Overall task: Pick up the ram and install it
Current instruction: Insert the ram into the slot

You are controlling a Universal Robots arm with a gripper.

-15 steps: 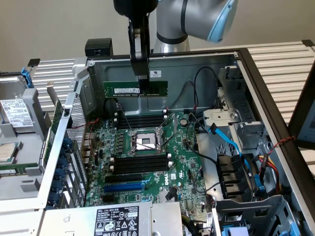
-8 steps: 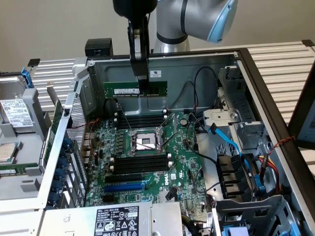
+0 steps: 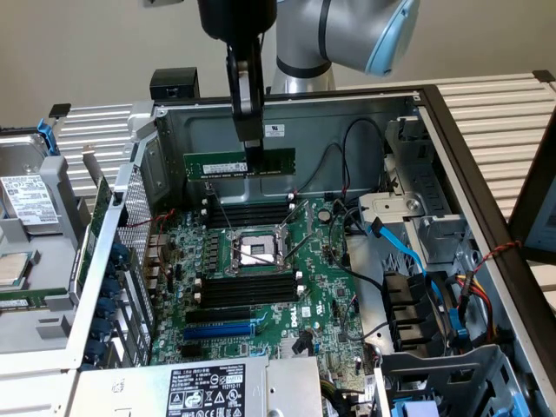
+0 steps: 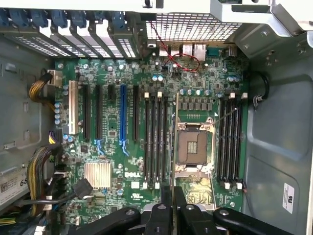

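Grip confirmed: our tool (image 3: 253, 159) is clamped almost shut on the ram (image 3: 217, 163), pinching its upper edge. We hold the green stick level in the air inside the open computer case (image 3: 347, 113), clear of the motherboard (image 3: 295, 291) and its black memory slots (image 3: 248, 214). From the wrist we see the ram (image 4: 175, 127) edge-on, a thin line beside the CPU socket (image 4: 194, 145).

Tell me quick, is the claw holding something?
Claw: closed, holding the long flat green circuit-board stick.
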